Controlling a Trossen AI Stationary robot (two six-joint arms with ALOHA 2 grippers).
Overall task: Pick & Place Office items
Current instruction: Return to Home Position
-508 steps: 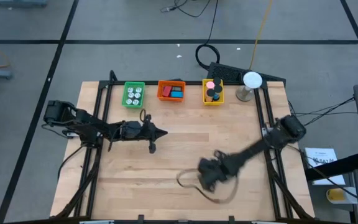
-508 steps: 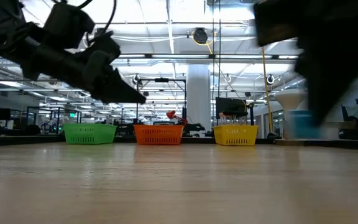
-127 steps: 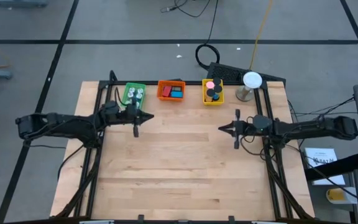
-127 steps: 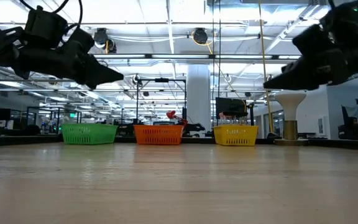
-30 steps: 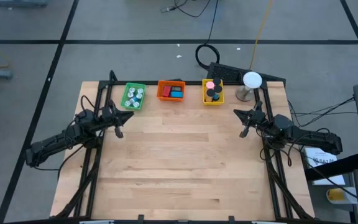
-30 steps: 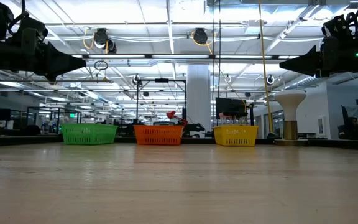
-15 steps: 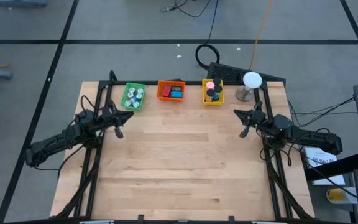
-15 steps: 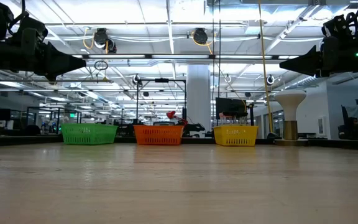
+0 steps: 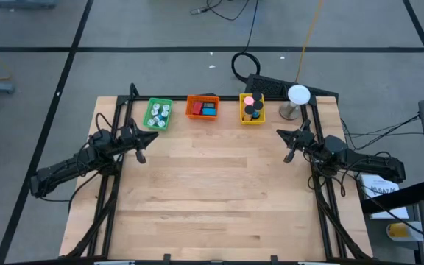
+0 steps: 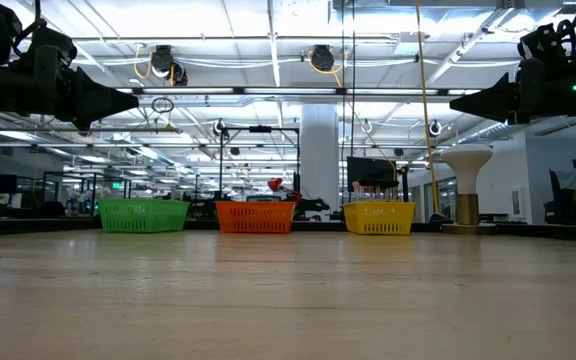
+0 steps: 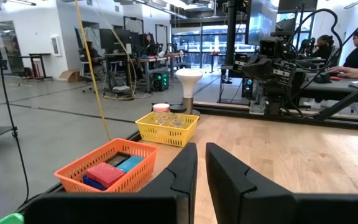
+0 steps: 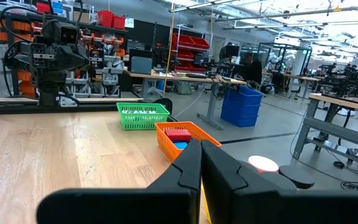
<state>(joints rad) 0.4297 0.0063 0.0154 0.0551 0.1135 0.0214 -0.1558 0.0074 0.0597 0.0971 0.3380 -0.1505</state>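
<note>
The office items lie in three trays along the table's far edge. White rolls fill the green tray (image 9: 158, 114). Red and blue blocks sit in the orange tray (image 9: 203, 107) (image 11: 107, 165). Pink and black cylinders stand in the yellow tray (image 9: 252, 109) (image 11: 166, 127). My left gripper (image 9: 152, 137) (image 11: 201, 147) hovers shut above the table's left side, just nearer than the green tray. My right gripper (image 9: 280, 134) (image 12: 201, 144) hovers shut over the right side, nearer than the yellow tray. Both point toward the table's middle and hold nothing.
A white flared lamp head on a stand (image 9: 298, 96) sits at the far right corner beside the yellow tray. Black frame rails run along the table's left and right sides. The bare wooden tabletop (image 9: 212, 199) spreads between the arms. People sit at desks beyond the table (image 11: 356, 56).
</note>
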